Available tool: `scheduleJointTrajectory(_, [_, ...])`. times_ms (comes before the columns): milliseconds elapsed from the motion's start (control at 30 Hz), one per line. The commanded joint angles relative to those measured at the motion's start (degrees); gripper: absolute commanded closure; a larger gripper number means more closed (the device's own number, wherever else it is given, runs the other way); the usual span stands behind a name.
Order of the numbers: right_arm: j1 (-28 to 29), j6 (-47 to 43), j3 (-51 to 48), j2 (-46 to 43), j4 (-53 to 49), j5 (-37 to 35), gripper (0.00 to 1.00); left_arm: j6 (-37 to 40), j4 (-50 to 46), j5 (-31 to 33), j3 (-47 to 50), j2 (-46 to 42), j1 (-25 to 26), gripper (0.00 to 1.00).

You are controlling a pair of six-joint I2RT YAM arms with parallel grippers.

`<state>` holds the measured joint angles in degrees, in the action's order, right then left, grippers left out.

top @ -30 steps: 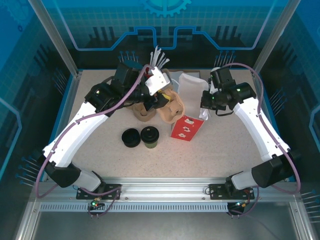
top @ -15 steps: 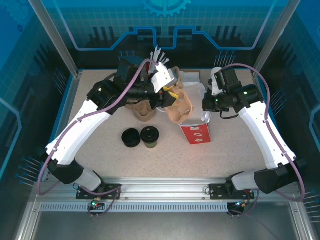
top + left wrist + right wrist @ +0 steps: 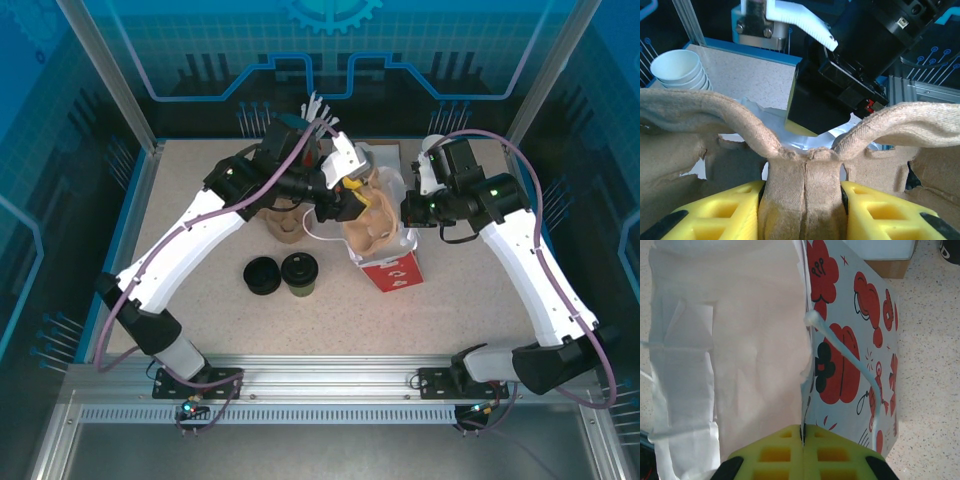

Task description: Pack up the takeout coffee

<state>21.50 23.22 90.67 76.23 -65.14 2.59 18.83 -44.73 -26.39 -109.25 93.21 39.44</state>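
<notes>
The takeout coffee (image 3: 299, 273), an olive-brown cup under a black lid, stands on the table left of centre, apart from both grippers. My left gripper (image 3: 349, 196) (image 3: 802, 195) is shut on the middle ridge of a brown pulp cup carrier (image 3: 368, 222) (image 3: 805, 170). The carrier hangs in the mouth of a white paper bag with red prints (image 3: 393, 270) (image 3: 850, 335). My right gripper (image 3: 411, 213) (image 3: 803, 434) is shut on the bag's rim, holding its right side up. The bag's white inside (image 3: 735, 345) faces the right wrist camera.
A squat stack of black lids (image 3: 262, 275) sits just left of the coffee. A stack of white-rimmed cups (image 3: 285, 228) (image 3: 681, 73) stands at the back right, behind my right gripper. White sticks (image 3: 316, 110) stand at the back edge. The table's front half has free room.
My left arm has carried the pulp carrier rightward to the bag's mouth. The bag has shifted right and turned more upright in my right gripper. The coffee and lids have not moved.
</notes>
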Motion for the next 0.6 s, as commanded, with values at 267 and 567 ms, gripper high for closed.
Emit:
scheduleJointTrajectory(267, [0.9,-0.9,-0.4,-2.1,-0.6,2.3,1.00,-0.7,-2.8,-8.2,0.5,2.9,0.5,0.61])
scheduleJointTrajectory(567, [0.9,-1.2,-0.9,-2.7,-0.5,3.8,1.00,0.7,-6.4,-10.0,0.5,5.4,0.1,0.61])
